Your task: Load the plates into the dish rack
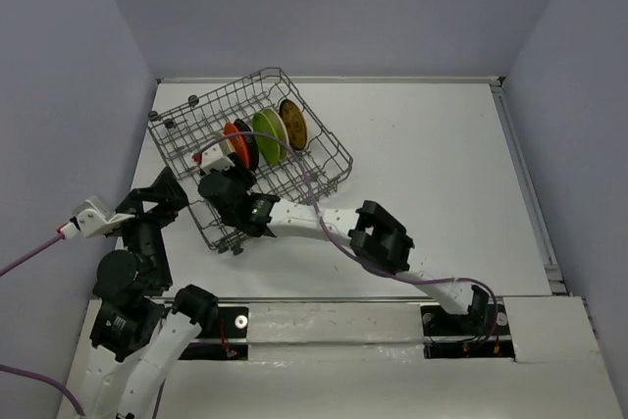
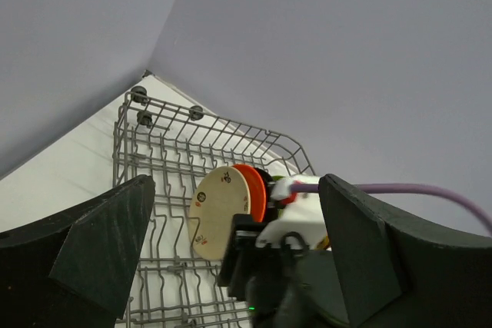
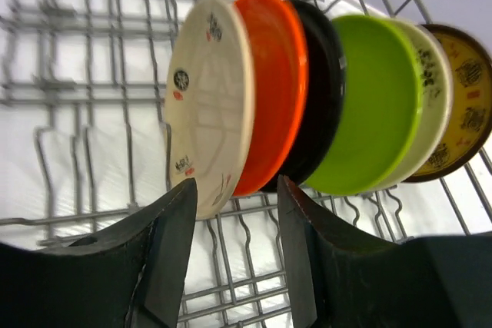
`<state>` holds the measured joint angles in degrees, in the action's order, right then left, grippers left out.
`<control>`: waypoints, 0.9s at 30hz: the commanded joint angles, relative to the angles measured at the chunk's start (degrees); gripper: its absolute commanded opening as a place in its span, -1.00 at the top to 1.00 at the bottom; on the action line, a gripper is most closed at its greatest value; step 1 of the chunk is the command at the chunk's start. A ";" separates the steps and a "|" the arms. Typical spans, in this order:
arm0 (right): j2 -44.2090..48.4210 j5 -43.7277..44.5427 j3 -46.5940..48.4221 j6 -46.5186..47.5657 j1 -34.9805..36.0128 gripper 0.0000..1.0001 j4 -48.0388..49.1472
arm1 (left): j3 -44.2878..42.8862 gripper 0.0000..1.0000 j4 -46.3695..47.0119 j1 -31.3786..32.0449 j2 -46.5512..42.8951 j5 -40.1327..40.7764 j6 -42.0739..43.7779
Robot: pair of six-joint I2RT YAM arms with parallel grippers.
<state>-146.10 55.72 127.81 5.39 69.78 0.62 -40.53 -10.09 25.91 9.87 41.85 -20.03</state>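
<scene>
A: Left fingers [image 2: 100, 251]?
B: Apart, empty, off the rack's [image 1: 186, 139] left side.
A: Right fingers [image 3: 165, 266]?
B: Apart too, low inside the rack, gripping nothing. Cream plate [image 3: 207, 105] sits just above the gap, on edge in the tines, with the orange plate [image 3: 273, 74] just beside it on the right.
A: Nearer arm?
B: Right. It probably backs straight out, and the wires underneath could snag.
</scene>
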 commanded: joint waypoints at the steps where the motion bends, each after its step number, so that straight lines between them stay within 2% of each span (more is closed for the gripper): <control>1: 17.06 -5.52 -8.95 -8.81 0.18 -0.10 5.79 | -0.69 -0.98 3.41 -0.33 1.29 0.96 0.17; 6: 32.52 -10.28 -30.30 -9.79 0.18 -0.41 11.93 | 0.10 -0.98 4.02 -0.33 2.26 -2.03 0.61; 7: 38.03 -11.68 -33.56 -10.13 -0.51 -0.48 13.51 | 0.02 -0.98 4.28 -0.34 3.48 -2.29 0.70; 8: 41.04 -12.65 -36.81 -10.48 -0.52 -0.49 13.96 | 0.10 -0.98 4.37 -0.34 4.19 -2.82 0.61; 9: 44.03 -13.79 -43.54 -11.18 -1.56 -0.49 14.84 | 0.10 -0.98 4.55 -0.25 4.80 -4.21 0.78; 11: 53.61 -15.73 -50.60 -12.76 -3.85 -0.50 15.72 | 0.28 -0.98 5.16 -0.33 6.91 -6.32 1.31; 12: 57.03 -16.17 -57.78 -13.38 -4.82 -0.50 15.90 | 0.19 -0.98 5.34 -0.34 7.61 -6.95 1.40; 13: 64.12 -17.04 -61.41 -13.99 -7.26 -0.50 15.99 | 0.19 -0.98 5.60 -0.42 8.84 -7.21 1.75; 16: 75.40 -18.97 -71.52 -16.46 -11.58 -0.52 15.55 | 0.19 -0.98 6.30 -0.95 10.08 -9.41 1.75; 17: 82.83 -19.25 -77.39 -16.98 -14.47 -0.59 15.03 | 0.37 -0.98 7.26 -1.39 10.43 -11.50 1.66; 20: 94.63 -18.46 -86.04 -17.87 -19.22 -0.72 12.39 | 0.63 -0.98 9.64 -2.44 10.44 -16.33 2.28; 22: 99.58 -16.10 -90.34 -17.96 -21.34 -0.84 10.55 | 0.81 -0.98 12.09 -3.32 10.35 -19.76 3.24; 25: 101.63 -11.46 -93.70 -18.22 -22.14 -0.99 10.10 | 0.81 -0.98 13.25 -3.76 10.35 -22.15 5.35; 27: 101.54 -7.14 -95.46 -18.65 -22.66 -0.99 10.10 | 0.55 -0.98 13.43 -3.76 10.61 -23.38 5.88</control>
<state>-43.72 41.25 35.81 -11.75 47.99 11.64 -39.86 -2.15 22.63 20.34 23.55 -17.02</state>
